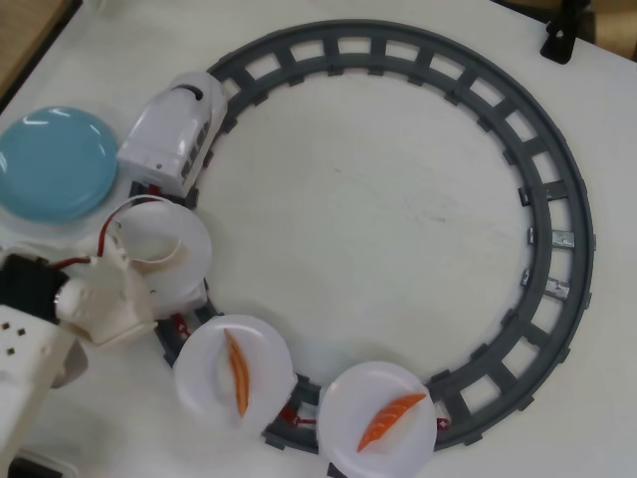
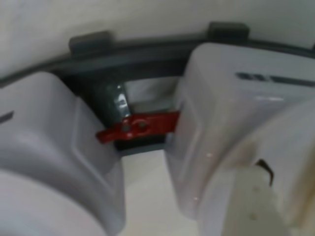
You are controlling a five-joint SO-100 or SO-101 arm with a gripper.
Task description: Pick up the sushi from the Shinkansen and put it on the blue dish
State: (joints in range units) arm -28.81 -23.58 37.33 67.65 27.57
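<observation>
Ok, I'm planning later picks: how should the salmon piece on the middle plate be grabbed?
Grip the salmon piece at mid-length, across its narrow width, straight down from above. It lies flat on the white plate, long and thin, running nearly top to bottom in the overhead view, so close from its left and right.

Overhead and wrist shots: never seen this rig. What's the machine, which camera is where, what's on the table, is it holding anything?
It is one small white robot arm; its gripper reaches in from the lower left of the overhead view, over the first white plate behind the toy Shinkansen. That train sits on a grey circular track. Two more trailing plates each carry an orange-topped sushi piece. An empty blue dish lies off the track at the left. The wrist view comes from a camera on the arm, close up on two white car bodies joined by a red coupler. I cannot tell whether the gripper holds anything; no pale sushi is visible.
</observation>
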